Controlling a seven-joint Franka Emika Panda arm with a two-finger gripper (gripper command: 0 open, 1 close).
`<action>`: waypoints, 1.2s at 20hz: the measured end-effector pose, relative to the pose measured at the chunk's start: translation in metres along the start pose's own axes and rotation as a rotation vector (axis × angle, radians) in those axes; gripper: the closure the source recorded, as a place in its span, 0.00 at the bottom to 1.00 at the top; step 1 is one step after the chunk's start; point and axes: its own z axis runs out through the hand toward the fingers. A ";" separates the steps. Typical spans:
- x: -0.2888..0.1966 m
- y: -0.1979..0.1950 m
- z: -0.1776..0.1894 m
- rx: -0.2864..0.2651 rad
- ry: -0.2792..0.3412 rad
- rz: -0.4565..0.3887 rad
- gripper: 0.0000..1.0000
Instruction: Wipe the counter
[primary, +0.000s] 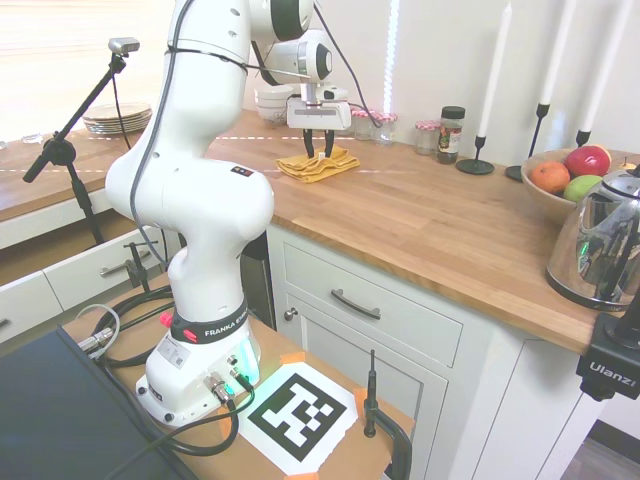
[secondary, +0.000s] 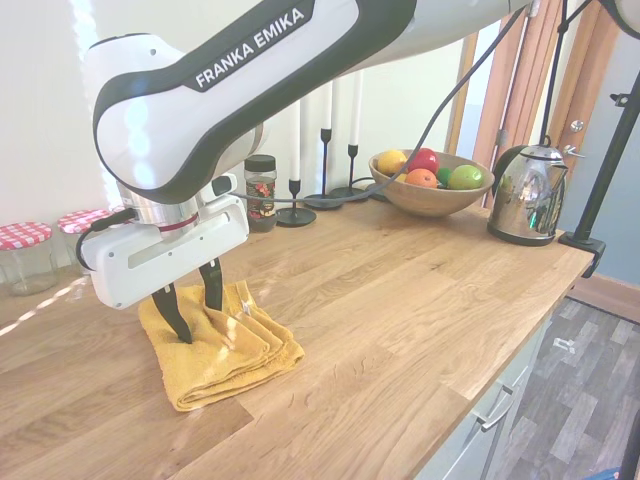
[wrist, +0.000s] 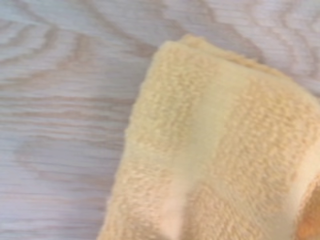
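**Kitchen counter, wiping barely begun**

Butcher-block counter (secondary: 400, 300) is seen with a folded yellow cloth (secondary: 225, 350) lying on it. The gripper (secondary: 190, 310) is pinched onto the cloth's folds, apparently gripping. Nearly all wiping is judged outstanding.

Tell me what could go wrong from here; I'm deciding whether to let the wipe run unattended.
The tool pinches only a bunched ridge of the folded yellow cloth, so the layers may unfold or slip free once it drags across the counter. The red-lidded jars and the spice jar stand near the cloth by the wall; a wide sweep that way could knock them. Pressing too hard might jam the fingertips against the wood.
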 end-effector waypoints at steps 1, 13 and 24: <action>0.000 0.000 0.000 0.001 0.000 0.000 1.00; 0.004 0.001 0.001 0.008 0.005 -0.003 1.00; 0.036 0.022 0.003 0.032 -0.011 0.032 1.00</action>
